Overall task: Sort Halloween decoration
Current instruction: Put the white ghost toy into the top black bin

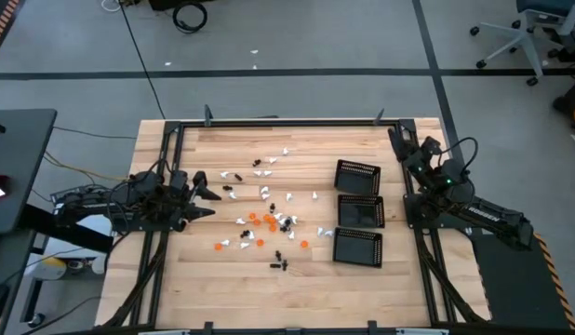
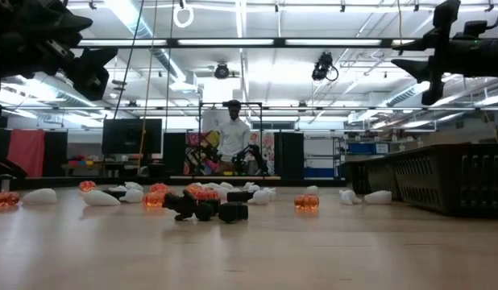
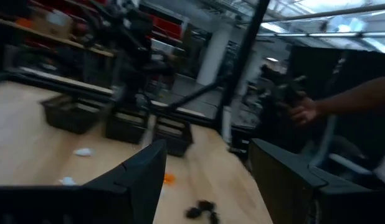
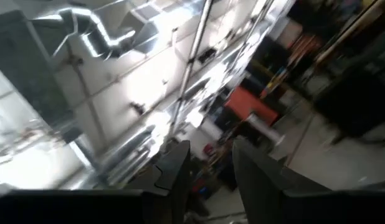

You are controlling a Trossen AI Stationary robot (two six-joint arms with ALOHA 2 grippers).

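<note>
The Halloween decoration (image 1: 269, 219) is a scatter of tiny white, orange and black trinkets lying on the middle of the wooden table. In the low view they form a row (image 2: 205, 201) on the tabletop. My left gripper (image 1: 211, 193) hovers open at the table's left side, pointing toward the scatter and holding nothing. Its wrist view shows the wide gap (image 3: 208, 162), with an orange trinket (image 3: 169, 178) and a black one (image 3: 202, 211) ahead. My right gripper (image 1: 397, 140) is raised near the far right corner, tipped upward. Its fingers (image 4: 211, 162) stand slightly apart with nothing between them.
Three square black mesh trays (image 1: 357, 177) (image 1: 360, 212) (image 1: 357, 247) stand in a column right of the scatter. A black frame (image 1: 278, 121) runs round the table. A person (image 2: 233, 137) stands beyond the far edge; a person's hand (image 3: 301, 111) shows in the left wrist view.
</note>
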